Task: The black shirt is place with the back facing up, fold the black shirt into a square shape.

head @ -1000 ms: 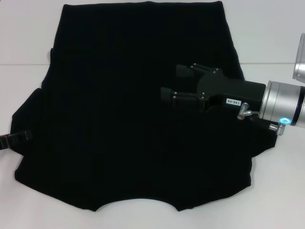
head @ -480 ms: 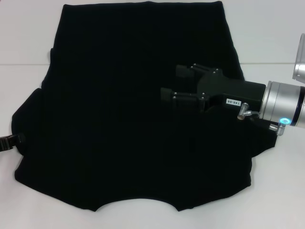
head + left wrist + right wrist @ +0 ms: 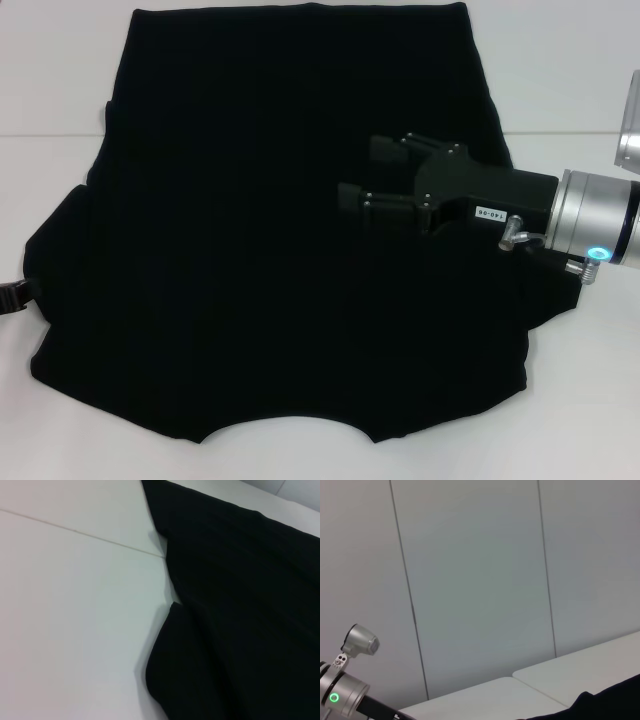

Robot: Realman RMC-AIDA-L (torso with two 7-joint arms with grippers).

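Your right pincer point(image 3: 358, 175) hangs released over the black shirt point(image 3: 270, 230) at 3 o'clock; your left pincer point(image 3: 14, 296) sits at 9 o'clock, grip unreadable.

The black shirt point(image 3: 260, 240) is soft matt cloth, plain and without sheen, lying in gentle creases. My right hand point(image 3: 362, 175) looks like matt black hard plastic, and behind it my wrist is a brushed silvery metal sleeve. The worktop point(image 3: 60, 80) is smooth, pale and matt, with a thin seam across it.
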